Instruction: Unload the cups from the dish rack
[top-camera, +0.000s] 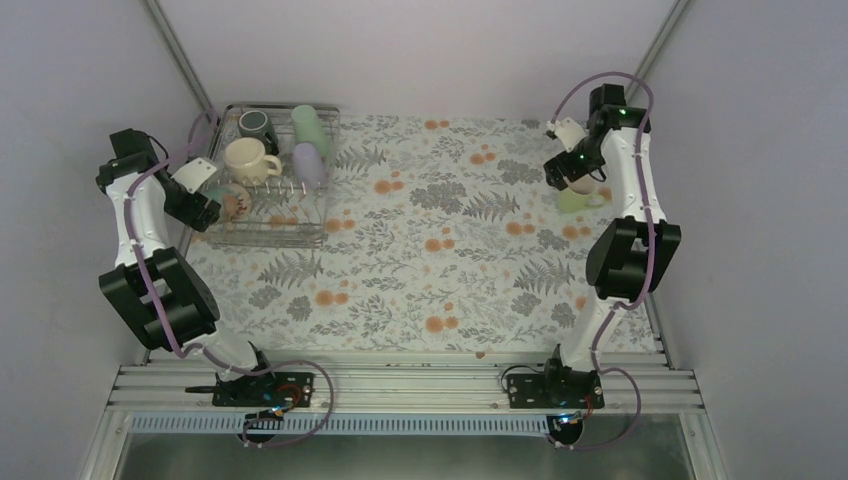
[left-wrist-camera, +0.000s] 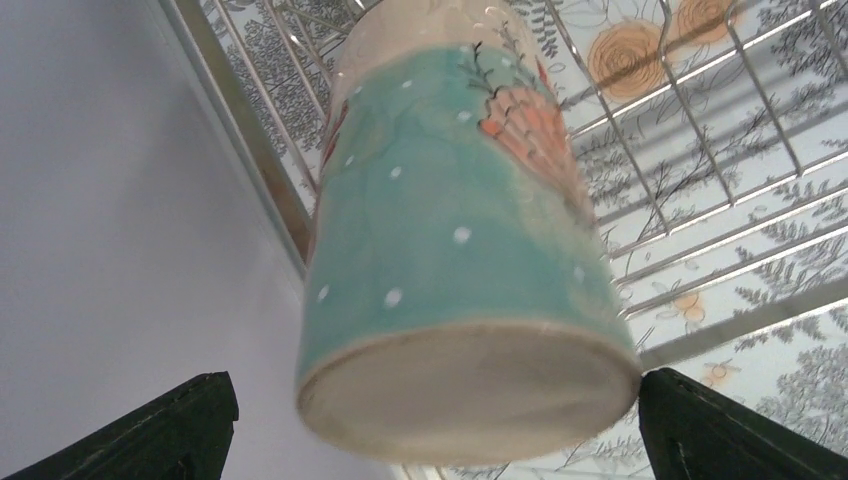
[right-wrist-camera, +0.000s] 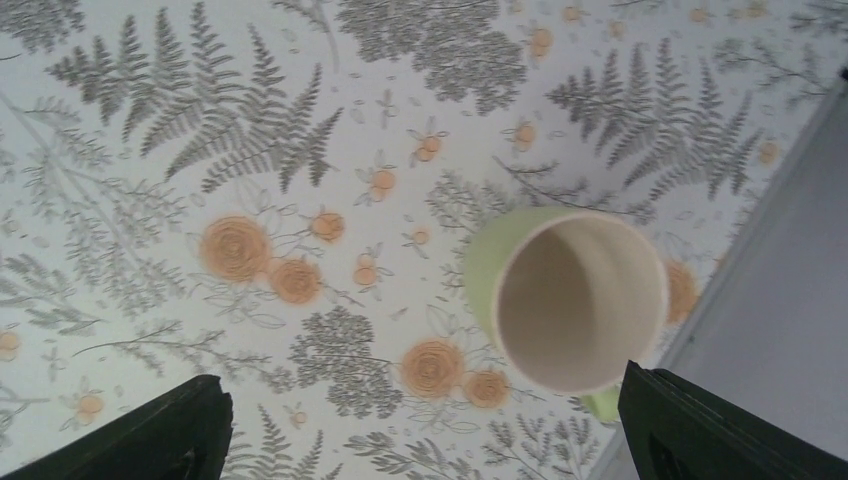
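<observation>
At the left rim of the silver wire-grid dish rack (top-camera: 285, 225), the left gripper (left-wrist-camera: 435, 383) has its jaws spread around the beige-and-teal patterned mug (left-wrist-camera: 450, 250), not clamping it. Four other cups (top-camera: 248, 160) crowd the rack's far end. The floral tablecloth (top-camera: 430, 250) lies open mid-table. The right gripper (right-wrist-camera: 425, 385), jaws apart, hovers over the upright pale yellow-green cup (right-wrist-camera: 580, 300) by the right edge.

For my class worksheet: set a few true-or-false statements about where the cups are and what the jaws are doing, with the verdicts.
1. The pale yellow-green cup stands upright on the table, outside the dish rack. True.
2. Six cups sit in the dish rack. False: five show in it.
3. In the top view, the lilac tumbler sits just right of the cream-yellow mug. True.
4. The left jaws are shut on the patterned mug. False: they stand open, one on either side of its base.
</observation>
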